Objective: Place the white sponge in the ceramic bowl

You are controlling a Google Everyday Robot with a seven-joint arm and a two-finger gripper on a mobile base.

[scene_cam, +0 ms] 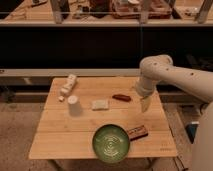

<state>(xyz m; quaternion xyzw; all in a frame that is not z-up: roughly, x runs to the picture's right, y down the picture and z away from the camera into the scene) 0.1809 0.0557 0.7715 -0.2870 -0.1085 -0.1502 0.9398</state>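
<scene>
The white sponge [100, 104] lies flat near the middle of the wooden table [55, 142]. The green ceramic bowl [111, 143] with pale rings inside sits at the table's front edge, below and slightly right of the sponge. My gripper [145, 104] hangs from the white arm [165, 72] over the right side of the table, well to the right of the sponge and above-right of the bowl. It holds nothing that I can see.
A white upturned cup [73, 102] stands left of the sponge. A white bottle [67, 86] lies at the back left. A reddish-brown bar [121, 97] lies just left of the gripper. A dark brown packet [137, 132] lies next to the bowl's right rim.
</scene>
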